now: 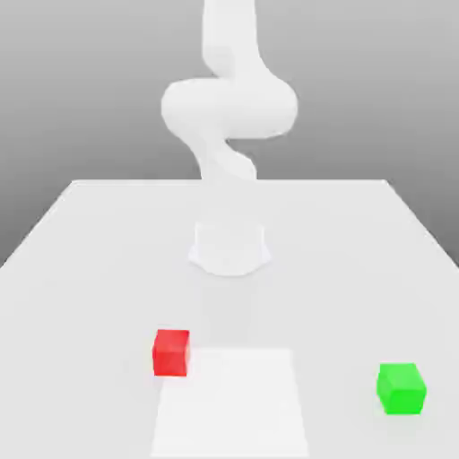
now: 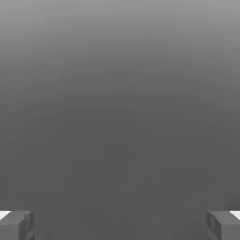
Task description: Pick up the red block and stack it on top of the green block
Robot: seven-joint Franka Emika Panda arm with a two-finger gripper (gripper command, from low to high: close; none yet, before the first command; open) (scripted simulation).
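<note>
One white bench (image 1: 108,242) carries everything; the arm (image 1: 229,108) rises folded behind it. Hand (image 2: 120,225) spread wide, nothing between the fingertips (image 2: 16,225) — ready to approach. Red block (image 1: 171,351) sits toward the exterior view's left, green block (image 1: 401,388) well apart on the right — both untouched.

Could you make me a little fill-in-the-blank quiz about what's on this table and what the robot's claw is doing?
1. The red block sits toward the exterior view's ____ of the green block.
2. The two blocks rest on the white table, standing ____ from each other.
3. In the hand view, the gripper has its two fingers spread wide, so it is ____.
4. Between those fingers the gripper holds ____.

Missing words: left; apart; open; nothing
</note>
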